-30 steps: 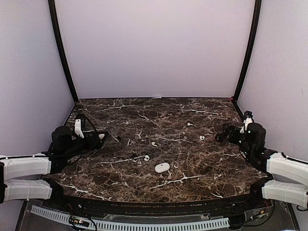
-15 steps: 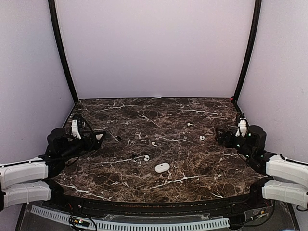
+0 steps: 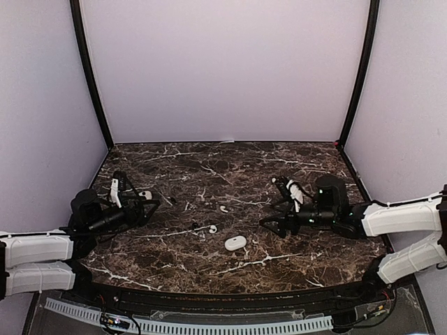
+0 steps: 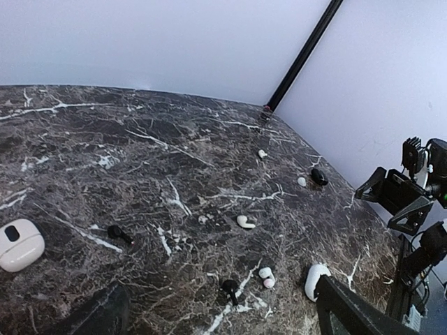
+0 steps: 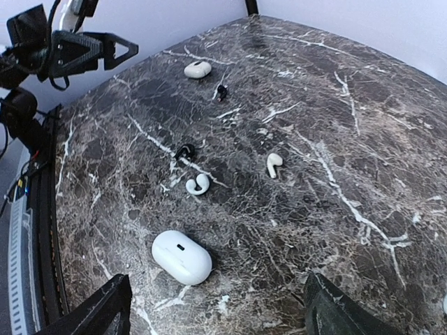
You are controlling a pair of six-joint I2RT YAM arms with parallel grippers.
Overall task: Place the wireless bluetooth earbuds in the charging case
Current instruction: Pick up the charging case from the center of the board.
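Observation:
A closed white charging case [image 3: 235, 243] lies near the table's middle front; it also shows in the right wrist view [image 5: 181, 257] and the left wrist view [image 4: 316, 279]. White earbuds lie loose: one curved [image 5: 198, 185], one stemmed [image 5: 273, 163], and two small ones farther right [image 4: 262, 153] [image 4: 302, 181]. My right gripper [image 3: 272, 206] is open and empty, just right of the case and above the table. My left gripper [image 3: 150, 208] is open and empty at the left.
A second white case [image 3: 145, 195] lies by the left gripper, also in the left wrist view [image 4: 19, 244]. Black earbuds lie about [image 5: 184, 151] [image 5: 221, 90] [image 4: 319, 176]. Purple walls and black posts enclose the dark marble table [image 3: 209, 164].
My right arm has swung from the right edge in toward the table's middle, ending beside the case. My left gripper has shifted slightly lower and rightward.

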